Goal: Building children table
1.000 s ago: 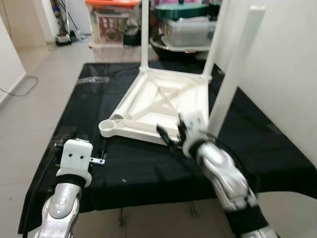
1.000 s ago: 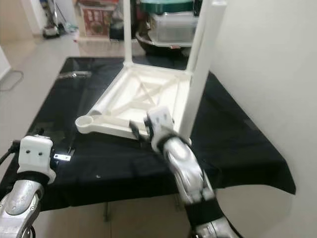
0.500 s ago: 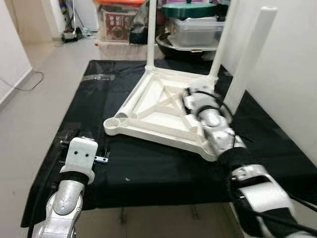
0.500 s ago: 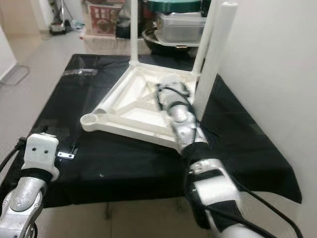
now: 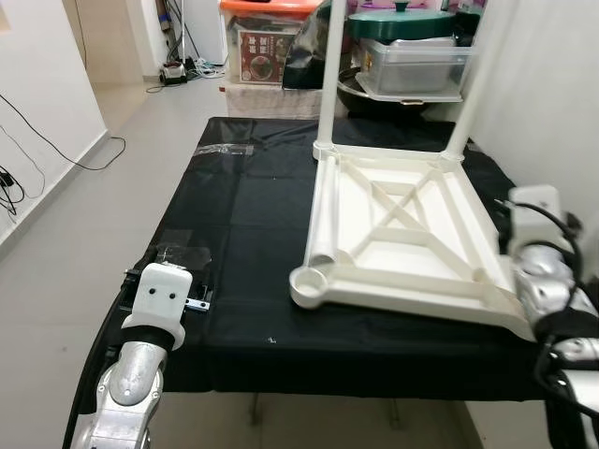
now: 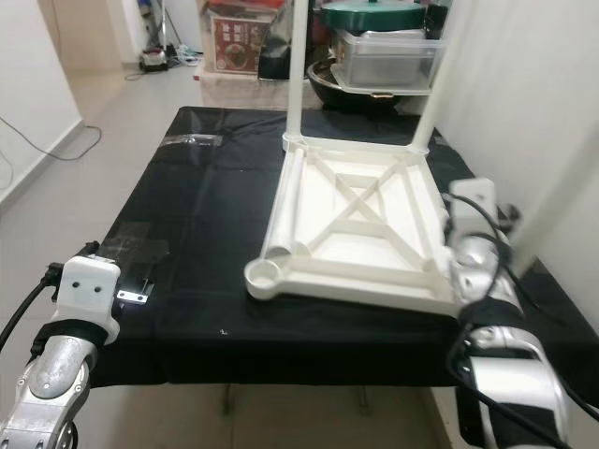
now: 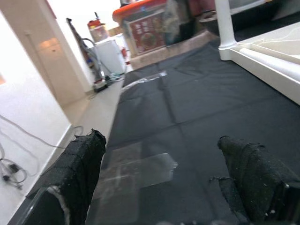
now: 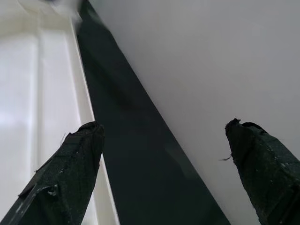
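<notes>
Children's table [image 5: 402, 229]: inverted on black-covered worktop [image 5: 234, 234]; rigid, light, smooth plastic; grasp by rim or leg | left gripper [image 7: 164, 183]: spread, empty | right gripper [image 8: 164, 173]: spread, beside table edge

The right arm [image 5: 538, 271] is drawing back off the white table frame [image 5: 402, 234] to its right edge, the right gripper [image 8: 164, 164] spread apart above the black cloth [image 8: 136, 154], while the head camera is swinging left.

Left gripper [image 7: 161, 183] low and forward, fingers [image 7: 77, 173] spread, right gripper [image 8: 168, 173] equally low, fingers spread
</notes>
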You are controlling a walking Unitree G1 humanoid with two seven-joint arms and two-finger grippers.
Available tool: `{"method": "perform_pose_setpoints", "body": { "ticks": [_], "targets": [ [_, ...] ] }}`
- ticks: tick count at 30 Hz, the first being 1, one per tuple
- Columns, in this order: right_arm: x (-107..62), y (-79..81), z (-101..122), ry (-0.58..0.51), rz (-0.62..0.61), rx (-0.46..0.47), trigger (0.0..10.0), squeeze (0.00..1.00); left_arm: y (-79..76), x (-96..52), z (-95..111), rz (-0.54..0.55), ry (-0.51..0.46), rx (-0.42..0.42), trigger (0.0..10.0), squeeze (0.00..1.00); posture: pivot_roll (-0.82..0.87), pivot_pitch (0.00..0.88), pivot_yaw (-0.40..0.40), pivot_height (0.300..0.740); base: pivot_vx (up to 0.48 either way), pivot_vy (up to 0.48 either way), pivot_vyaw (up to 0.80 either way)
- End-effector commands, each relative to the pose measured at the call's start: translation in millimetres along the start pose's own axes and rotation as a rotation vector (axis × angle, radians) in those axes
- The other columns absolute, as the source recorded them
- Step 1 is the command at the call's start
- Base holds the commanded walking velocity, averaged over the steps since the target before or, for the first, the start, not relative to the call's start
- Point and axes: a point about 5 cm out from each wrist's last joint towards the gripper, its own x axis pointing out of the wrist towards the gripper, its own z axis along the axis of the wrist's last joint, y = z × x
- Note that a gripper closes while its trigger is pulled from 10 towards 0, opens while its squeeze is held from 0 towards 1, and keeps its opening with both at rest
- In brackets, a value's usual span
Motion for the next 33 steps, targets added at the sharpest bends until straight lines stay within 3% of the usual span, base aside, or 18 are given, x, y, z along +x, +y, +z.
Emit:
{"method": "perform_pose_setpoints", "body": {
  "ticks": [1,2,3,4,6,7,8,12,13,14,15,18,20,24,28,29,31,33],
  "targets": [
    [-4.4,15.1,-4.9,-0.018,0.102,0.044,10.0,0.0,-2.7,1.4,-0.4,-0.022,-0.004,0.022,10.0,0.0,-0.02,0.0,-0.029,0.74,0.0,0.0,0.0],
    [-11.1,39.3,10.9,-0.106,0.233,0.071,10.0,0.0,-3.0,1.6,-0.6,-0.023,-0.004,0.023,10.0,0.0,-0.02,0.0,-0.03,0.74,0.0,0.0,0.0],
    [-11.1,39.3,10.9,-0.106,0.233,0.071,10.0,0.0,-3.0,1.6,-0.6,-0.023,-0.004,0.023,10.0,0.0,-0.02,0.0,-0.03,0.74,0.0,0.0,0.0],
    [-17.1,55.1,22.2,-0.168,0.318,0.085,10.0,0.0,-3.1,1.8,-0.7,-0.024,-0.005,0.023,10.0,0.0,-0.02,0.0,-0.03,0.74,0.0,0.0,0.0],
    [-41.2,99.9,50.4,-0.307,0.587,0.12,10.0,0.0,-3.1,2.2,-0.3,-0.022,-0.008,0.026,10.0,0.0,-0.01,0.0,-0.036,0.74,0.0,0.0,0.0],
    [-50.2,112.3,58.2,-0.346,0.668,0.128,10.0,0.0,-2.9,2.3,0.0,-0.021,-0.01,0.027,10.0,0.0,-0.01,0.0,-0.036,0.74,0.0,0.0,0.0],
    [-50.2,112.3,58.2,-0.346,0.668,0.128,10.0,0.0,-2.9,2.3,0.0,-0.021,-0.01,0.027,10.0,0.0,-0.01,0.0,-0.036,0.74,0.0,0.0,0.0],
    [-79.1,140.9,78.6,-0.455,0.919,0.17,10.0,0.0,-0.4,2.1,0.6,-0.006,-0.015,0.031,10.0,0.0,0.02,0.0,-0.054,0.74,0.0,0.0,0.0],
    [-98.2,154.3,85.9,-0.491,1.095,0.183,10.0,0.0,4.9,0.0,0.3,0.023,-0.015,0.04,10.0,0.0,0.03,0.0,-0.06,0.74,0.0,0.0,0.0],
    [-98.2,154.3,85.9,-0.491,1.095,0.183,10.0,0.0,4.9,0.0,0.3,0.023,-0.015,0.04,10.0,0.0,0.03,0.0,-0.06,0.74,0.0,0.0,0.0],
    [-112.8,165.1,88.6,-0.51,1.222,0.168,10.0,0.0,17.3,-3.0,-1.0,0.096,-0.008,0.055,10.0,0.0,0.03,0.0,-0.065,0.74,0.0,0.0,0.0],
    [-119.7,171.7,87.9,-0.503,1.281,0.145,10.0,0.0,31.0,-6.3,-3.3,0.177,0.005,0.075,10.0,0.0,0.03,0.0,-0.066,0.74,0.0,0.0,0.0],
    [-118.1,181.1,82.2,-0.445,1.259,0.105,10.0,0.0,63.3,-16.5,-9.8,0.341,0.045,0.103,10.0,0.0,0.05,0.0,-0.087,0.74,0.0,0.0,0.0],
    [-119.2,188.9,77.5,-0.395,1.254,0.091,10.0,0.0,86.1,-28.1,-15.2,0.44,0.084,0.103,10.0,0.0,0.06,0.0,-0.09,0.74,0.0,0.0,0.0],
    [-134.2,191.7,65.5,-0.592,1.33,-0.225,10.0,0.0,85.7,-32.9,-14.7,0.429,0.087,0.131,10.0,0.0,0.07,0.0,-0.086,0.74,0.0,0.0,0.0],
    [-134.2,191.7,65.5,-0.592,1.33,-0.225,10.0,0.0,85.7,-32.9,-14.7,0.429,0.087,0.131,10.0,0.0,0.07,0.0,-0.086,0.74,0.0,0.0,0.0],
    [-132.7,184.4,58.5,-0.621,1.402,-0.388,10.0,0.0,80.7,-29.4,-14.9,0.41,0.083,0.134,10.0,0.0,0.06,0.0,-0.08,0.74,0.0,0.0,0.0],
    [-131.5,182.4,57.5,-0.623,1.411,-0.432,10.0,0.0,80.0,-28.3,-14.8,0.408,0.081,0.131,10.0,0.0,0.06,0.0,-0.08,0.74,0.0,0.0,0.0]
  ]
}}
